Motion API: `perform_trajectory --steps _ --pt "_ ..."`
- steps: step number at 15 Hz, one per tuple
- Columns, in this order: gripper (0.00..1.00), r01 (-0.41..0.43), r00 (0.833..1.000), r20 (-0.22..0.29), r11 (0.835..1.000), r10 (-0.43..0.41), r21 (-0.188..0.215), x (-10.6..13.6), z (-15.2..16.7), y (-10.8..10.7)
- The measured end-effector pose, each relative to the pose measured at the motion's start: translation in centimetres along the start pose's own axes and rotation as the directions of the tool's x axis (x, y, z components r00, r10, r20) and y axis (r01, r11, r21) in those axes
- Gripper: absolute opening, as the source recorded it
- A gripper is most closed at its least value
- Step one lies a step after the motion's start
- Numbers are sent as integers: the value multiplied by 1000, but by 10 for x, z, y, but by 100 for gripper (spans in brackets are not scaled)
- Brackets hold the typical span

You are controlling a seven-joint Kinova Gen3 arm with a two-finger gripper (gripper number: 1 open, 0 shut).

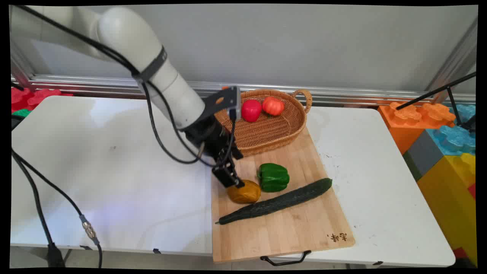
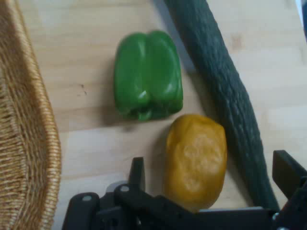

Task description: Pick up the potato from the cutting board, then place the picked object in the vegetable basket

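Orange-yellow lumpy fruit (image 1: 244,191) lies at the lower centre of your main view, on the left part of the wooden cutting board (image 1: 296,228). Your gripper (image 1: 233,182) has its fingers spread to either side of it: in the hand view the fruit (image 2: 195,160) sits between one fingertip (image 2: 137,173) at its left and the other at the far right edge, with a gap on each side, so nothing is pinched. Just right of the fruit in the main view you see a green bell pepper (image 1: 273,177), and below both runs a long dark cucumber (image 1: 276,201), slanting up to the right. Above the board, at upper centre, the wicker basket (image 1: 266,133) holds a red pepper (image 1: 251,110) and a tomato (image 1: 273,105), side by side. Board and basket rest on the white table (image 1: 95,171).
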Motion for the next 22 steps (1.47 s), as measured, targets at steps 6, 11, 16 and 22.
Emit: perform_trajectory --steps 6,11,16,22 --pt "100 -64 998 13 998 65 -11 -18 36 2" --pt "100 -99 995 22 995 99 13 -24 57 -1" --pt "0 -116 993 28 993 116 20 -27 70 -1" --pt "0 -111 993 25 994 111 -1 -27 66 4"
